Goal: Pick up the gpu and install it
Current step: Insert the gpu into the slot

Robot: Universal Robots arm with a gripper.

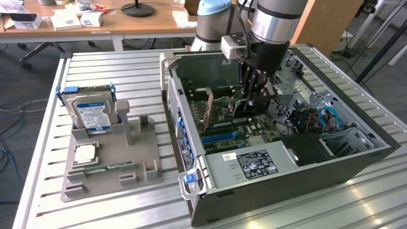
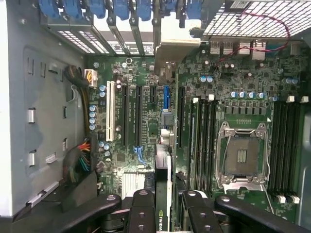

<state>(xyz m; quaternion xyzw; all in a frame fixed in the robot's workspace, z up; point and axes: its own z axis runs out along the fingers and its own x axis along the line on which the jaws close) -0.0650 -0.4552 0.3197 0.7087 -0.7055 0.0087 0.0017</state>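
Gpu [image 2: 163, 194] upright, lengthwise along slots [image 2: 138, 114]

Slatted aluminium table [image 1: 95, 214] near; wooden desks [image 1: 152, 24] far behind; grey floor [image 1: 19, 81], loose cables [image 1: 9, 109] at the exterior view's left.

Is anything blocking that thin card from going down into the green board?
Nothing visible does. The pincer grips the thin dark expansion card edge-on over the green motherboard, and the long black slots beside it look bare.
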